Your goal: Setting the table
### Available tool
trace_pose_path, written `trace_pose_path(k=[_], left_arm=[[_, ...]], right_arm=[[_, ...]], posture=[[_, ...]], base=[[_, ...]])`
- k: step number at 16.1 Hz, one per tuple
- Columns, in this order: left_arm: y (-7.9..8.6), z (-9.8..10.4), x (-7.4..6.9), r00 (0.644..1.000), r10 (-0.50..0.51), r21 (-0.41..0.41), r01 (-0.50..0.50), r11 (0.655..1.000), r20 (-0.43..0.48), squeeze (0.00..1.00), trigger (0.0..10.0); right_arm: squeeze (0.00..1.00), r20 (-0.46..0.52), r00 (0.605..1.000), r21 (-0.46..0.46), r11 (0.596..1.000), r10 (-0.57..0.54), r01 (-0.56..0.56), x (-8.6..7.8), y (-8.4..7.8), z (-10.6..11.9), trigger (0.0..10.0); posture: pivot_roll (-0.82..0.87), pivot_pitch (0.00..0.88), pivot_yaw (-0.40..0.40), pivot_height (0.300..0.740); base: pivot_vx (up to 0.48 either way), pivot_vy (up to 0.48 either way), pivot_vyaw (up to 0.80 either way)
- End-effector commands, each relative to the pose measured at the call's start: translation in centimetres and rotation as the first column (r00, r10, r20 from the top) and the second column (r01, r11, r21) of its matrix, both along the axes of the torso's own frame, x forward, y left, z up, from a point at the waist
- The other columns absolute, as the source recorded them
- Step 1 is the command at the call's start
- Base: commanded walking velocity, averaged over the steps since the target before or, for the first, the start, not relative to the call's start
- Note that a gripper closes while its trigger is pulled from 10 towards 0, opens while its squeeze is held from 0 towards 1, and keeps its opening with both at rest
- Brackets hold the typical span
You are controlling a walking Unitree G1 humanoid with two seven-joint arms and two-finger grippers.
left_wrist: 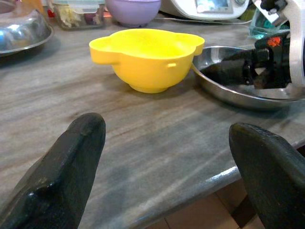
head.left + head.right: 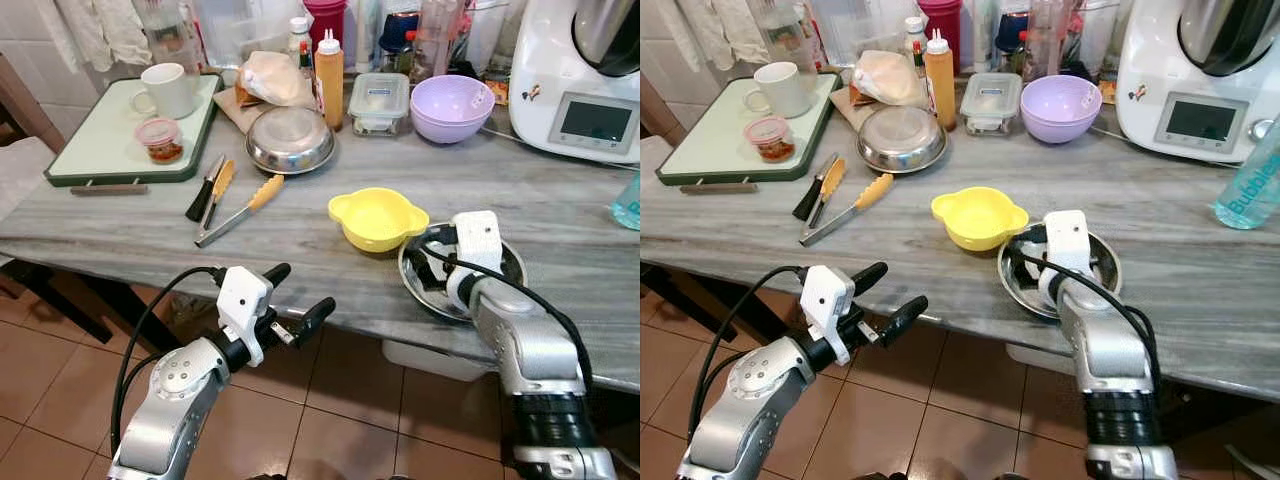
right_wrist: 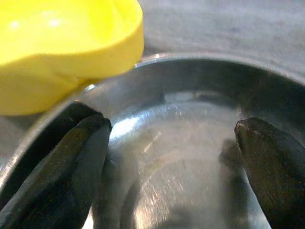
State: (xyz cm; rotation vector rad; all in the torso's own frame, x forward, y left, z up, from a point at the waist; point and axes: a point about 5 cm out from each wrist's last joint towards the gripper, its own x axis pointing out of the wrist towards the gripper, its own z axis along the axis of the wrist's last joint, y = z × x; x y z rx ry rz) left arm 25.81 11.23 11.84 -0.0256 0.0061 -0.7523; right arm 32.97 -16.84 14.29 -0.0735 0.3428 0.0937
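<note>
A yellow bowl (image 2: 377,217) with small handles stands near the table's front edge. Touching its right side is a shallow steel dish (image 2: 515,262). My right gripper (image 2: 432,262) reaches down into that dish, open, its fingers spread over the dish bottom (image 3: 190,162) and holding nothing. The right wrist view has the yellow bowl (image 3: 62,47) just past the dish rim. My left gripper (image 2: 298,293) hangs open in front of the table edge, a little above the level of the top, left of the yellow bowl (image 1: 147,57).
Further back lie tongs (image 2: 240,208), a knife (image 2: 210,185), an upturned steel dish (image 2: 290,138), a purple bowl (image 2: 452,105), a lidded food box (image 2: 379,102) and a sauce bottle (image 2: 329,78). A green tray (image 2: 100,150) carries a mug (image 2: 172,90). A kitchen machine (image 2: 590,80) stands back right.
</note>
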Motion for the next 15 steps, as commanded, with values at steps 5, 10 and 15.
trace_pose_path(k=[5, 10, 15], left_arm=[[0.2, 0.2, -0.2, 1.0, 0.015, 0.01, -0.015, 1.0, 0.006, 0.0, 10.0], [0.3, 0.4, -0.3, 1.0, 0.007, 0.001, -0.007, 1.0, 0.012, 0.0, 10.0], [2.1, 1.2, 1.4, 0.976, 0.192, -0.011, -0.191, 0.981, 0.1, 0.0, 10.0]], right_arm=[[1.0, 0.058, 0.998, 0.008, 1.0, 0.015, -0.015, 0.5, 0.4, 0.6, 10.0], [1.0, 0.231, 0.973, 0.001, 1.0, 0.014, -0.015, -1.2, -0.5, 3.0, 10.0], [0.95, 0.468, 0.878, -0.04, 0.995, 0.097, -0.088, -3.9, 1.4, 5.4, 10.0]], posture=[[-0.04, 0.127, 0.054, 0.74], [-0.06, 0.125, 0.051, 0.74], [-0.08, 0.123, 0.052, 0.74]], base=[[0.0, 0.0, 0.0], [0.0, 0.0, 0.0], [0.0, 0.0, 0.0]])
